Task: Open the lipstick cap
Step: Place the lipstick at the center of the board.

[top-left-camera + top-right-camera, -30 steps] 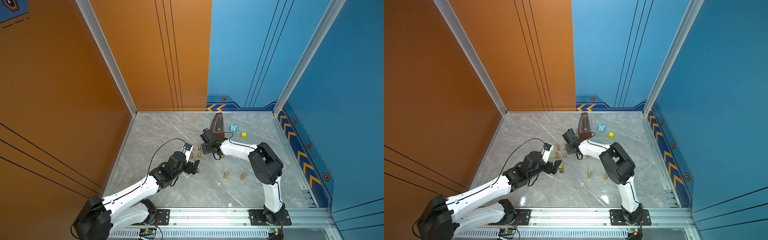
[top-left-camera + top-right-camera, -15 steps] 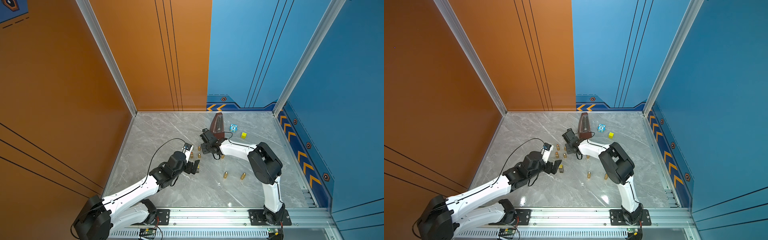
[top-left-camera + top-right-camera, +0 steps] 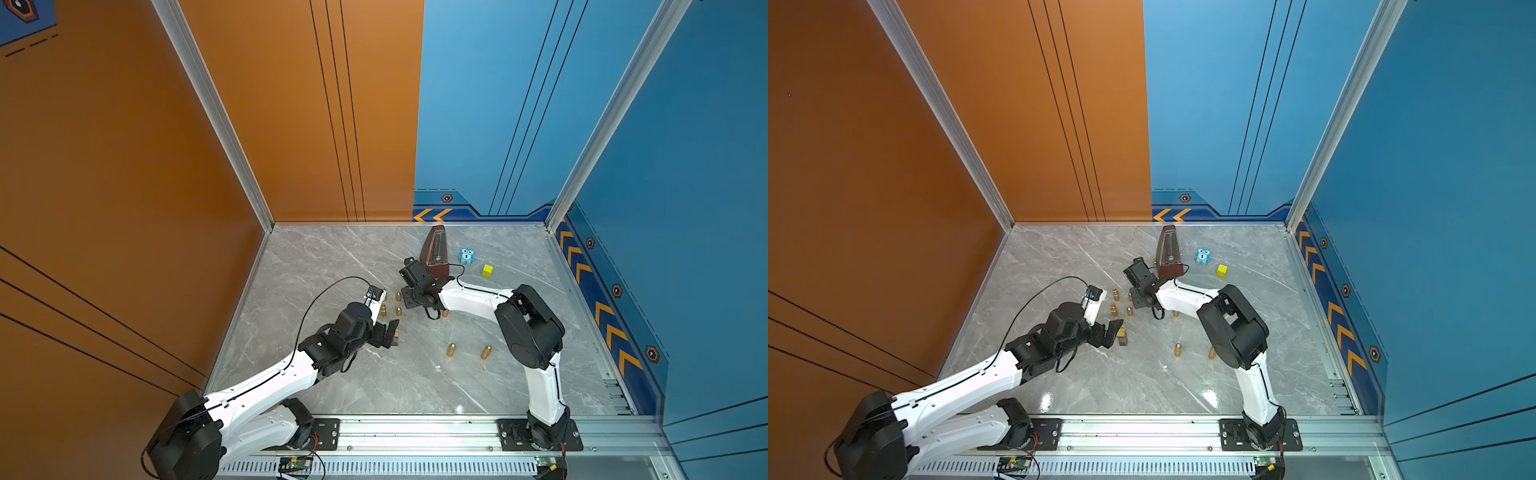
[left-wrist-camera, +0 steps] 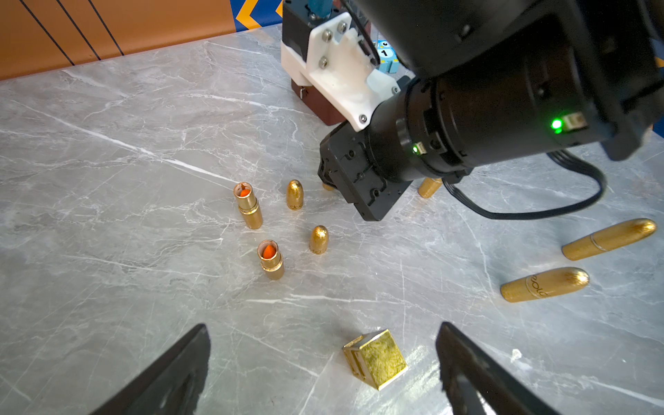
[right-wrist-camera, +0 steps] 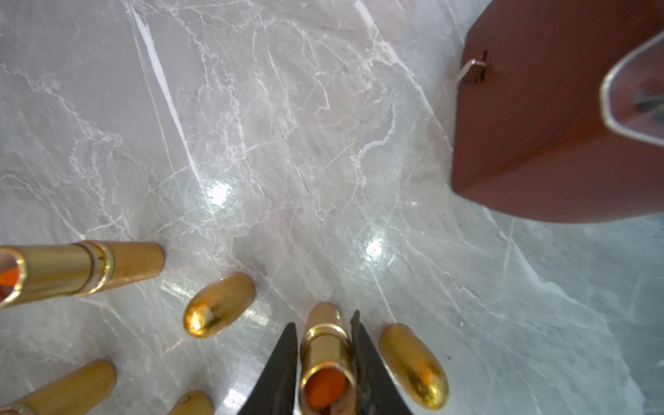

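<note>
Lipstick [image 5: 325, 359] upright between low right arm's [image 3: 469, 297] downward jaws

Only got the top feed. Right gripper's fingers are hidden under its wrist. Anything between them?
Observer: Yes. Right wrist view: an uncapped lipstick, orange tip showing, stands inside the right gripper.
Operator: Clamped?
Observer: Cannot tell; both jaws sit tight alongside it.
Operator: Left side?
Observer: Left wrist view: left gripper wide open, a gold cube on the table between its jaws, touching neither.
</note>
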{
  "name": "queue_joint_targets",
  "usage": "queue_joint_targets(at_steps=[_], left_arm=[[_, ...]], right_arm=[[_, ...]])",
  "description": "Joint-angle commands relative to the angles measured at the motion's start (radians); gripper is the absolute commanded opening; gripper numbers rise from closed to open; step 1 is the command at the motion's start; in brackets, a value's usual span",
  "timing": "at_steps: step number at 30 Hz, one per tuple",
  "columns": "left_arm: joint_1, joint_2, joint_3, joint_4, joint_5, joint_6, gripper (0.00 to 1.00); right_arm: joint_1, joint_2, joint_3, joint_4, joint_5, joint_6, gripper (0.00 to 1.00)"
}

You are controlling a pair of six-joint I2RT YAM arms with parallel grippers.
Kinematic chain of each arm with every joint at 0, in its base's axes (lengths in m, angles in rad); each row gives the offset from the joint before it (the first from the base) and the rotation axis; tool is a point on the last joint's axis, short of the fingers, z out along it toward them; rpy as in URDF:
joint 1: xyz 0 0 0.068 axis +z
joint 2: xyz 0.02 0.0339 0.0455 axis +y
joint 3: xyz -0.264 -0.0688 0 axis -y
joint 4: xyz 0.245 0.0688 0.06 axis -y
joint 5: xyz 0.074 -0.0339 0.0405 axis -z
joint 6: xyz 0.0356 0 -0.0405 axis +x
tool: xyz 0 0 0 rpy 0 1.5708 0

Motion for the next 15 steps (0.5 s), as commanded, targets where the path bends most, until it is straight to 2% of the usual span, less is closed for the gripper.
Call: queue_joint_targets(at_steps=[1, 9, 15], left_arm=[[0.011, -0.016, -0.009, 0.011, -0.008, -0.011, 0.99], [0.012, -0.024, -0.009, 0.01, -0.008, -0.007, 0.99], [0.014, -0.038, -0.009, 0.0, -0.005, -0.005, 0.99]], right_arm=[[0.004, 0.019, -0.009, 0.015, 0.01, -0.015, 0.31], [0.006, -0.016, -0.006, 0.003, -0.017, -0.012, 0.36], [0.01, -0.118, -0.032, -0.02, -0.022, -0.006, 0.41]])
